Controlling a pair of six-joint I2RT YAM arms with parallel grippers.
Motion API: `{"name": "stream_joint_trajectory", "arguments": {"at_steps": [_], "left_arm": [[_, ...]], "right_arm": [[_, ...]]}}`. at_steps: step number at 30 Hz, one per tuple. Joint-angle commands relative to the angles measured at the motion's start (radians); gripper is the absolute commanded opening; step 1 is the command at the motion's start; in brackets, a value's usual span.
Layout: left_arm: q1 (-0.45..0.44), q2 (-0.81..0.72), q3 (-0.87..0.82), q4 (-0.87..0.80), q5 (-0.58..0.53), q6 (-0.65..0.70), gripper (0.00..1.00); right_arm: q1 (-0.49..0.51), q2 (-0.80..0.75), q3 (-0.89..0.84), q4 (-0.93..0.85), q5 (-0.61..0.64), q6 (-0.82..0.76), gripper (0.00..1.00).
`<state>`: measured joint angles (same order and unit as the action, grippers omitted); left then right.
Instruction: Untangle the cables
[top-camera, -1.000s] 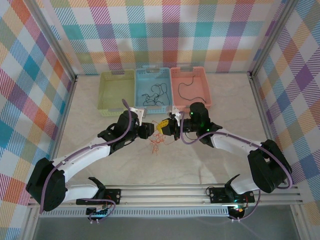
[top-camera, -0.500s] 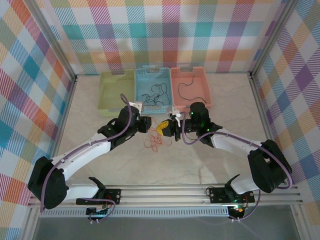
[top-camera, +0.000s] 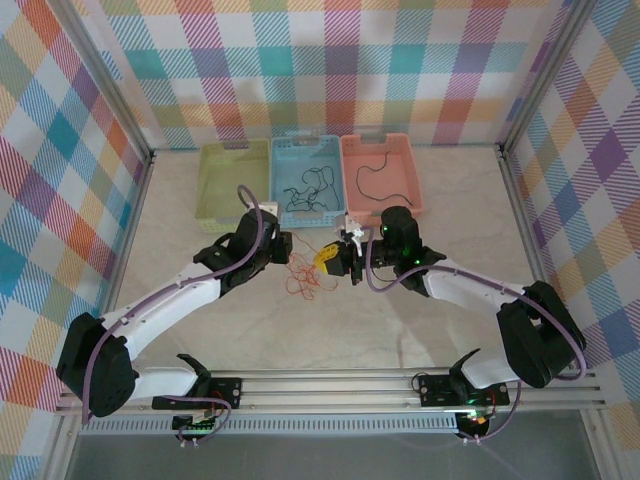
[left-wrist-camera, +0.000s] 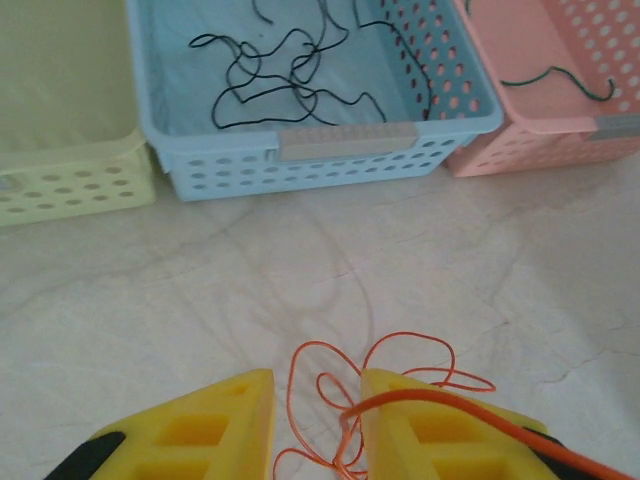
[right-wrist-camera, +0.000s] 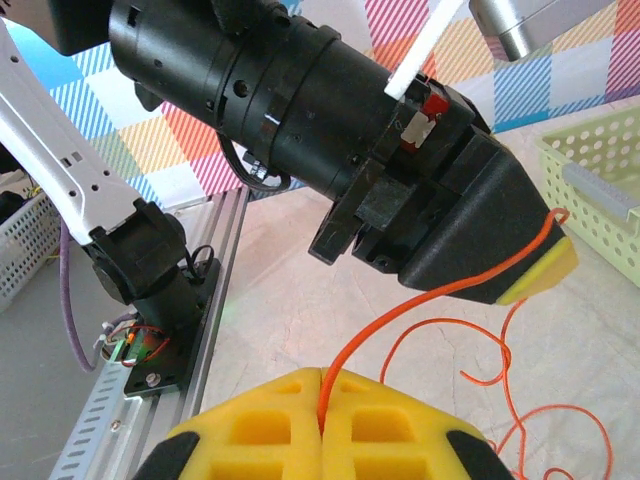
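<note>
At mid-table, just short of the blue basket (top-camera: 308, 212), the orange cable (top-camera: 303, 280) lies in a loose bunch of loops on the pale table (top-camera: 200, 240), directly under and between the two claws, which face each other tip to tip. The right claw (right-wrist-camera: 322, 385) is closed, its yellow fingers pressed together with the orange cable coming out of the seam between them. From there the strand rises in a curve to the left claw (left-wrist-camera: 315, 400) and drapes over the tip of one of its fingers (left-wrist-camera: 450, 430). The left claw's jaws stand apart with a clear gap. Several orange loops hang in and just ahead of that gap, and from these views I cannot tell whether the jaws pinch any strand. Beyond the claws, three baskets sit side by side, touching, along the far side of the table. The green basket (left-wrist-camera: 70, 190) is on the left. The blue one in the middle holds a dark cable (left-wrist-camera: 290, 85) in a loose scribble. The pink basket (left-wrist-camera: 520, 150) on the right holds a short dark green cable (left-wrist-camera: 555, 75). A narrow strip of bare table separates the orange loops from the near wall of the blue basket. Wider open table lies to the left and right of the arms and toward the metal rail (top-camera: 330, 385) at the near edge. Plaid walls (top-camera: 60, 200) with metal posts close in the left, right and far sides.
</note>
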<state>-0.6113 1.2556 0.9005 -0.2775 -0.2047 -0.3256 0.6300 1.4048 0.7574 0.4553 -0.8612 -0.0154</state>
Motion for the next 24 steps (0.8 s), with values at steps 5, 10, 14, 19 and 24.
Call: {"name": "stream_joint_trajectory", "arguments": {"at_steps": [5,10,14,19,24], "left_arm": [[0.056,-0.054,0.014,-0.054,-0.042,-0.019,0.29],[0.095,-0.07,0.016,-0.068,-0.034,-0.027,0.29],[0.11,-0.081,0.023,-0.079,-0.03,-0.023,0.28],[0.136,-0.093,0.031,-0.097,-0.042,-0.024,0.28],[0.172,-0.099,0.031,-0.105,-0.038,-0.029,0.28]], "right_arm": [[0.008,-0.04,-0.013,0.029,-0.032,-0.027,0.0],[0.008,-0.052,-0.02,0.028,-0.024,-0.038,0.0],[0.008,-0.068,-0.029,0.028,0.001,-0.045,0.0],[0.008,-0.1,-0.053,0.047,0.044,-0.054,0.0],[0.008,-0.131,-0.072,0.061,0.069,-0.061,0.0]]}}
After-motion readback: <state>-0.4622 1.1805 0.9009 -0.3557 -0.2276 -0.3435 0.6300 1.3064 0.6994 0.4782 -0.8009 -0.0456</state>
